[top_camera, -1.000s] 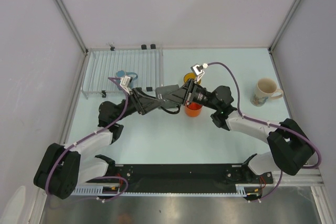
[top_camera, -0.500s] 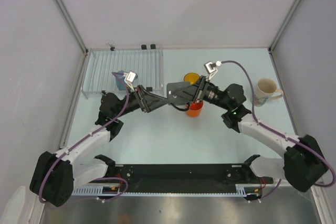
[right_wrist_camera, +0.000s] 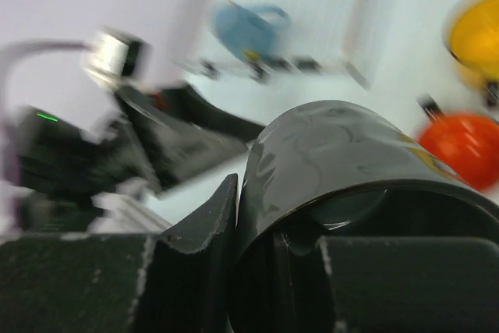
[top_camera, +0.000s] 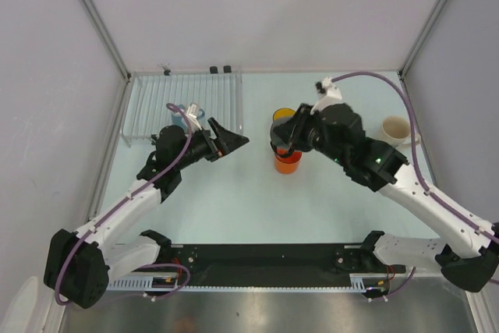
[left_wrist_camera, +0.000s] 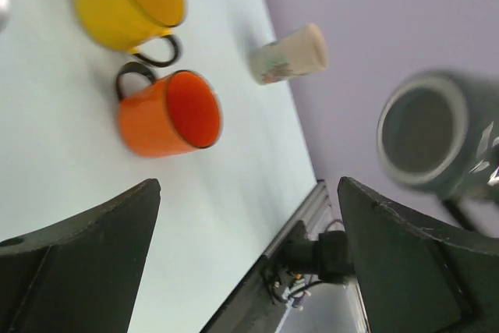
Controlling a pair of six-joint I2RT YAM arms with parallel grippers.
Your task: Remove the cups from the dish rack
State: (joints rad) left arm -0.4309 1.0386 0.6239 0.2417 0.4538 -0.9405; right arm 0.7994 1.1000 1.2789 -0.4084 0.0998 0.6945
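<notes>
The step in hand looks like the carry-over: four cups are out, and one of them is not yet set down. On the worktop [top_camera: 234, 200], the rack [top_camera: 148, 107] lies at 10 o'clock and holds one thing only, the blue cup [top_camera: 189, 111]. The right tool [top_camera: 290, 135] is clenched on the grey cup [right_wrist_camera: 343, 154], lifted off the worktop near the centre, close by the yellow cup [left_wrist_camera: 129, 1] and the orange cup [left_wrist_camera: 168, 115]. The left tool [left_wrist_camera: 248, 193] is released and grasps nothing; it sits just off the rack's 4 o'clock corner, mouth turned toward the centre. The cream cup [left_wrist_camera: 290, 54] stands apart at 3 o'clock. Yellow, orange and grey all show bare insides; the cream cup's inside cannot be made out. The next move likely calls for lowering the grey cup upright onto a bare patch, clear of the two beside it, then letting go; the blue cup would then be the last to fetch
</notes>
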